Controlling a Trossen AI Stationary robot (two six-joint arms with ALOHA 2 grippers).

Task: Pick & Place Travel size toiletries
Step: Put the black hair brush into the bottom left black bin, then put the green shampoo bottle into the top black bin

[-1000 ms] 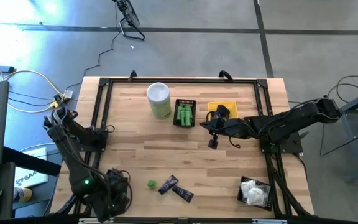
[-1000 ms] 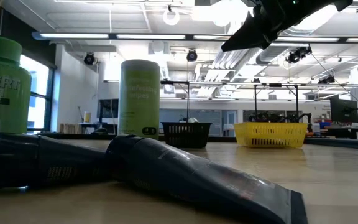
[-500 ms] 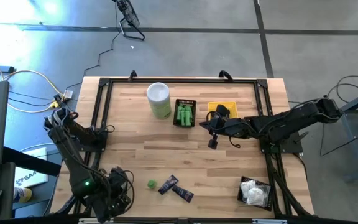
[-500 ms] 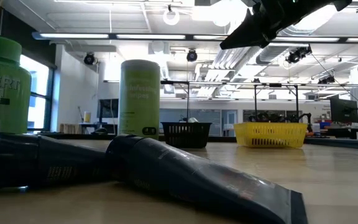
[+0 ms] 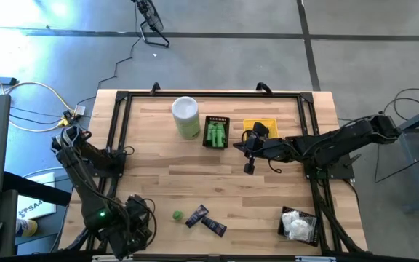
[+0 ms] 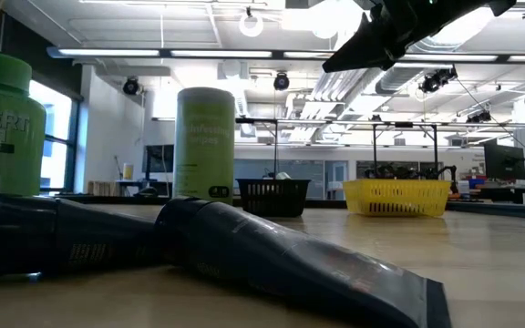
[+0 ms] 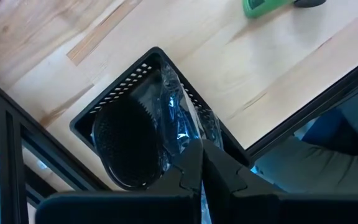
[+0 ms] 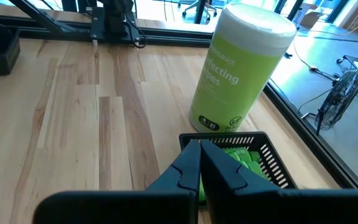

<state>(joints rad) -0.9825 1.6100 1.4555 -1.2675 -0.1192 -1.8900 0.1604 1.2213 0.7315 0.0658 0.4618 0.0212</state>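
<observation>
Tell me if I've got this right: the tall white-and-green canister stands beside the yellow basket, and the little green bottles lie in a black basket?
Not quite. The canister stands beside the black basket holding the green bottles, not beside the yellow basket, which lies beyond the black one. The high view shows it.

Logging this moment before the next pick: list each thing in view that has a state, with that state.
left gripper: shut, empty, above a black basket holding a dark round item and clear plastic packets
right gripper: shut, empty, raised near the green-bottle basket
canister: upright
navy tubes: lying flat on the table
loose green bottle: on the table by the tubes
white packets: in a black basket
</observation>
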